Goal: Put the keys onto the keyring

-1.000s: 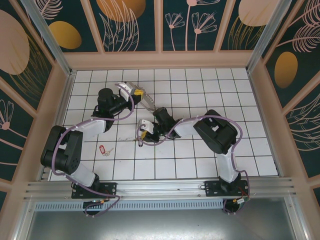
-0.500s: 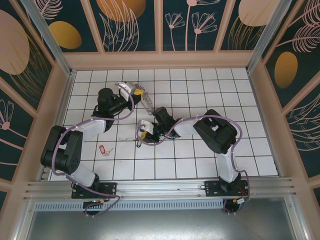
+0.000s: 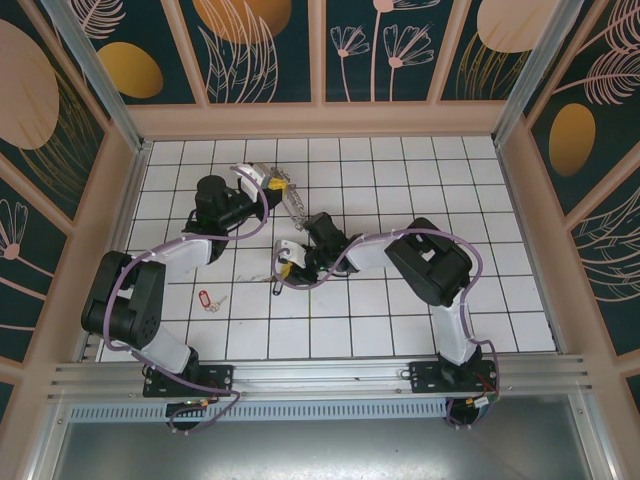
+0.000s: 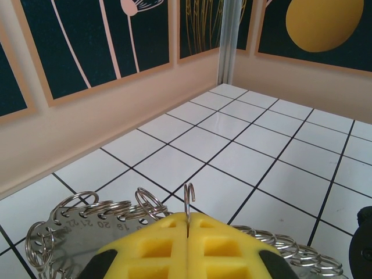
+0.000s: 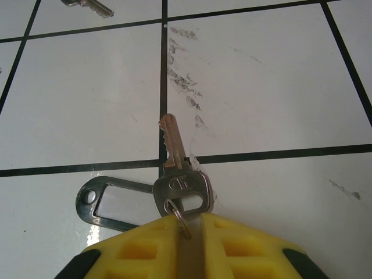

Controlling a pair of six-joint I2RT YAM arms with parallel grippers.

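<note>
Left wrist: keyring (image 4: 58, 231) stamped with upside-down numerals 18, 20, 21.

CLEAR: we find open tiles (image 3: 470, 170) far right | BLOCKED: keyring (image 3: 292, 205) mid-table; red-tagged key (image 3: 208, 298) near-left; second key (image 5: 181, 174) centre

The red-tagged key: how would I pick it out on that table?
Look at the white tiled table, on its left side beside the left arm's black elbow. A small metal key with a red tag lies alone there. The dark-tagged key sits at the right gripper instead.
</note>
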